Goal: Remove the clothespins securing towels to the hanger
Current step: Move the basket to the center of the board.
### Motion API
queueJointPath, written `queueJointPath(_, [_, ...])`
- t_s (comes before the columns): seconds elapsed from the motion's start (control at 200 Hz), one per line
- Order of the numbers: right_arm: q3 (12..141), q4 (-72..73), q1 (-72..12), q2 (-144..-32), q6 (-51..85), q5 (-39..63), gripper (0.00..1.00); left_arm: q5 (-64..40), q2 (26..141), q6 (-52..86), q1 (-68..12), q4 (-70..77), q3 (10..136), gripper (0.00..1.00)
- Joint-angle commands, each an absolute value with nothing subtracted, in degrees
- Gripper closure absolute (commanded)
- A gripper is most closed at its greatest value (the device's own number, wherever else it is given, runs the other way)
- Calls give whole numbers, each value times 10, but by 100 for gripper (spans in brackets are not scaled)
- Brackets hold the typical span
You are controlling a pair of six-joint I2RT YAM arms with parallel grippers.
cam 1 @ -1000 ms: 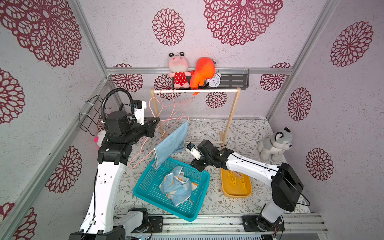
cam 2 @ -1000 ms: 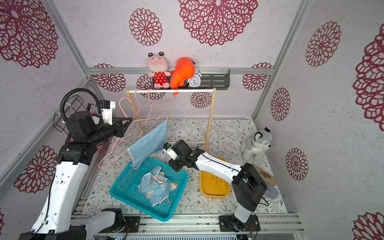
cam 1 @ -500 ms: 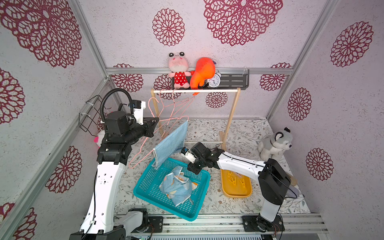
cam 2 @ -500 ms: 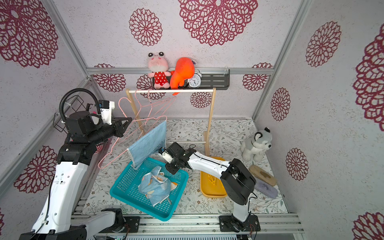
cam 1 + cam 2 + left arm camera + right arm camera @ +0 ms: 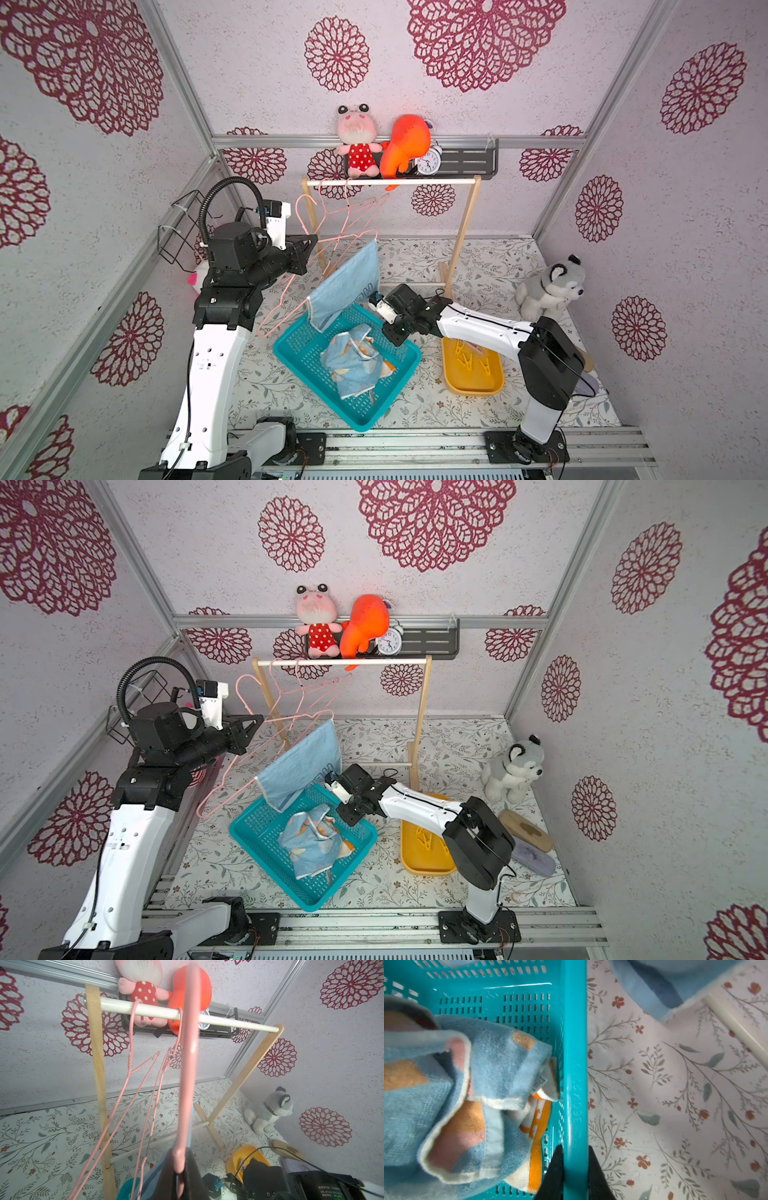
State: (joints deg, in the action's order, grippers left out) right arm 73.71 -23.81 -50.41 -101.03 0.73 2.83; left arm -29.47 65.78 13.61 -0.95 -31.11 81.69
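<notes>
The left gripper, raised over the worktop's left side, is clamped shut on a pink hanger. A blue towel hangs from the hanger's lower bar, with its bottom hem over the basket's far left corner. No pin shows on this towel in any view, so whether one holds it cannot be told.

The right gripper sits lower and just right of the towel, at the basket's far right edge. Its jaws are closed on the rim, one inside and one outside, and the rim's long axis runs straight between them. The next move probably shifts the basket along the worktop rather than pinching a pin.

Loose clothespins lie in the yellow tray near the front right.
</notes>
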Motion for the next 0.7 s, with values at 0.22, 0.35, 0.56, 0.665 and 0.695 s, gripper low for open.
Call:
queueJointPath(0.22, [654,-280,-437,-910,16,-62,93,-299,645,139,-5,-290,821,100])
queueJointPath(0.35, [634,-287,-425,-892,27,-77,88,-301,648,140,-5,-290,821,100])
queueJointPath(0.56, [650,-300,-423,-863,33,-106,63,-313,649,145,-5,-287,824,100])
queueJointPath(0.665, [677,-306,-422,-854,28,-121,58,-330,649,155,-4,-282,824,100])
queueJointPath(0.695, [682,-301,-422,-851,26,-118,57,-335,649,158,-4,-277,823,100])
